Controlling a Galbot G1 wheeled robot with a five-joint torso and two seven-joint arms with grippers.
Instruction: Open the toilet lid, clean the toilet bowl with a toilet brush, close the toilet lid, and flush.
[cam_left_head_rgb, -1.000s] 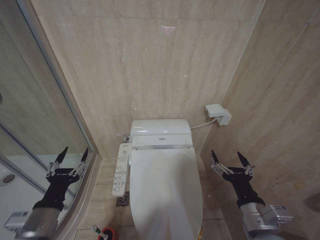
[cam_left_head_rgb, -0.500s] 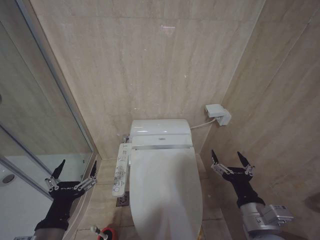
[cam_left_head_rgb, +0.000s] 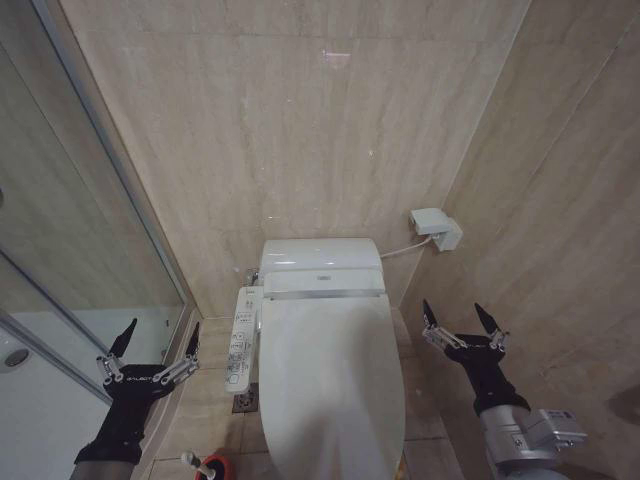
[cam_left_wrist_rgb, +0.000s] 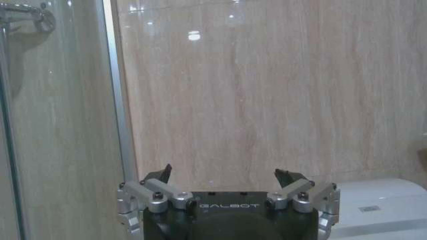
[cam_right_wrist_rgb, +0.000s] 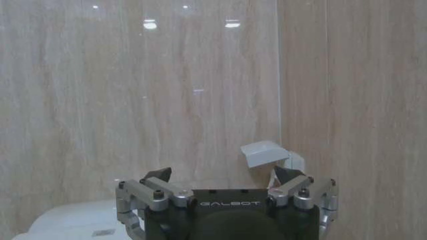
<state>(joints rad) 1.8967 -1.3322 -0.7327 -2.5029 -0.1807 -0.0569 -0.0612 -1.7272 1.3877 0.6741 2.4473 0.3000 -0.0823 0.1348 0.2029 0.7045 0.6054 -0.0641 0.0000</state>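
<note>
the glossy white oval toilet lid (cam_left_head_rgb: 330, 385) lies shut between the grippers: left gripper (cam_left_head_rgb: 158, 342) spread wide beside it, right gripper (cam_left_head_rgb: 459, 318) spread wide opposite, both apart from it.

Wall socket box (cam_left_head_rgb: 437, 227), control panel (cam_left_head_rgb: 241, 338), red holder (cam_left_head_rgb: 213, 467), shower glass (cam_left_head_rgb: 60, 250).

Ahead of me: toilet lid (cam_left_head_rgb: 330, 385) down, centred against back wall.
My left gripper (cam_left_head_rgb: 157, 337): left of toilet, beside control panel (cam_left_head_rgb: 242, 338).
My right gripper (cam_left_head_rgb: 462, 319): right of toilet, below wall box (cam_left_head_rgb: 435, 227).
Floor front-left: toilet brush (cam_left_head_rgb: 203, 464).
</note>
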